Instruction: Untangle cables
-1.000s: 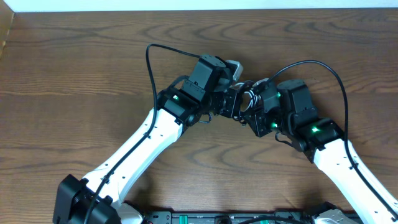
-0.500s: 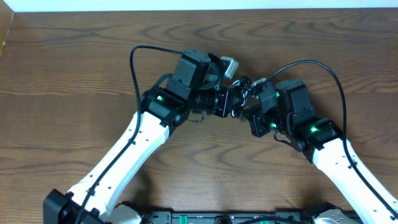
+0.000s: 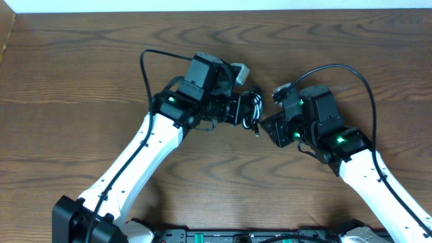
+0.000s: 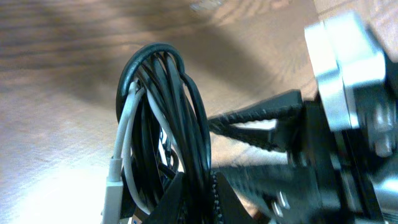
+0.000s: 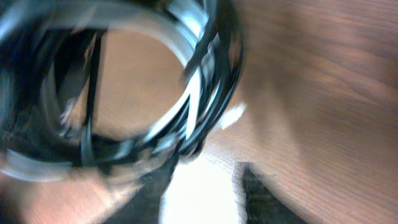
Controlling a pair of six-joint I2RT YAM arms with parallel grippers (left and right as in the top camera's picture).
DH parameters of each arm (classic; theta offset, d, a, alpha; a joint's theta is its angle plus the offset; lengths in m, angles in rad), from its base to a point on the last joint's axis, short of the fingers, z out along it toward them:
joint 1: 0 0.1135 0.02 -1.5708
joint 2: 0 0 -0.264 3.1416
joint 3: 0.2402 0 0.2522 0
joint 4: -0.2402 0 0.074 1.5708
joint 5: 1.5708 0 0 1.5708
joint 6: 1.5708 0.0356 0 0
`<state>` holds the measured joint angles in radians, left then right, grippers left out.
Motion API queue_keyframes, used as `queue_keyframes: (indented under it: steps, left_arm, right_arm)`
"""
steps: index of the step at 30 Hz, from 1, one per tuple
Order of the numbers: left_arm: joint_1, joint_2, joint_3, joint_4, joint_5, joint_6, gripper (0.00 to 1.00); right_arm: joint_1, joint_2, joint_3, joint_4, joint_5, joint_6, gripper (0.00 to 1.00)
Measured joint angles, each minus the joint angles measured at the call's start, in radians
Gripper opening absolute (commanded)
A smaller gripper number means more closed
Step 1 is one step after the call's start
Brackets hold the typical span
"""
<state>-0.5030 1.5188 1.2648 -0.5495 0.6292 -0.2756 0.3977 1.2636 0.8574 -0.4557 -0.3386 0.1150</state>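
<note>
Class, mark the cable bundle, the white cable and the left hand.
cable bundle [image 4: 196,109]: left wrist view, right side of black loop.
white cable [image 4: 123,124]: left wrist view, its middle stretch.
left hand [image 3: 248,109]: overhead view, between its fingertips.

White arms [image 3: 128,177], black joints [image 3: 202,75], green lights [image 3: 343,140]

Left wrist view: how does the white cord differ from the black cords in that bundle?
The white cord is the only pale one; the black cords are several. The white cord runs down the bundle's left side to a pale plug, while the black cords arch over the top as a loop. Both sit in the same bundle, pinched in the left hand.
</note>
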Motion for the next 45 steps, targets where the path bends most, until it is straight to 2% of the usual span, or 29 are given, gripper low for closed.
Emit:
queue_keyframes:
  steps: [6, 8, 13, 16, 19, 21, 24, 27, 30, 37, 45]
  left_arm:
    - [0.047, 0.070, 0.000, -0.040, -0.040, 0.028, 0.07]
    - [0.056, 0.138, 0.000, -0.045, -0.013, 0.033, 0.07]
    - [0.060, 0.291, 0.000, -0.040, 0.160, 0.058, 0.07]
    - [0.060, 0.319, 0.000, -0.040, 0.182, 0.076, 0.07]
    - [0.060, 0.326, 0.000, -0.063, 0.061, 0.091, 0.07]
    - [0.060, 0.327, 0.000, -0.094, -0.134, 0.092, 0.07]
    - [0.060, 0.327, 0.000, -0.101, -0.336, 0.093, 0.07]
    - [0.060, 0.329, 0.000, -0.097, -0.438, 0.092, 0.08]
    - [0.060, 0.344, 0.000, -0.089, -0.446, 0.092, 0.07]
    - [0.060, 0.376, 0.000, -0.068, -0.304, 0.098, 0.07]
    - [0.060, 0.376, 0.000, -0.071, -0.282, 0.101, 0.08]
  right_arm:
    - [0.001, 0.000, 0.000, -0.054, 0.015, -0.079, 0.52]
    - [0.001, 0.000, 0.000, -0.056, 0.055, -0.084, 0.53]
    - [0.000, 0.000, 0.000, -0.063, 0.133, -0.098, 0.58]
    - [0.000, 0.000, 0.000, -0.071, 0.150, -0.100, 0.58]
    - [0.000, 0.000, 0.000, -0.074, 0.156, -0.101, 0.59]
    - [0.000, 0.000, 0.000, -0.075, 0.155, -0.101, 0.61]
    - [0.001, 0.000, 0.000, -0.072, 0.126, -0.111, 0.63]
    - [0.006, 0.006, 0.000, -0.071, 0.075, -0.132, 0.63]
    - [0.025, 0.049, 0.000, -0.068, 0.029, -0.144, 0.62]
    - [0.093, 0.187, 0.000, 0.016, -0.005, -0.153, 0.59]
    - [0.117, 0.311, 0.000, 0.095, -0.014, -0.156, 0.42]
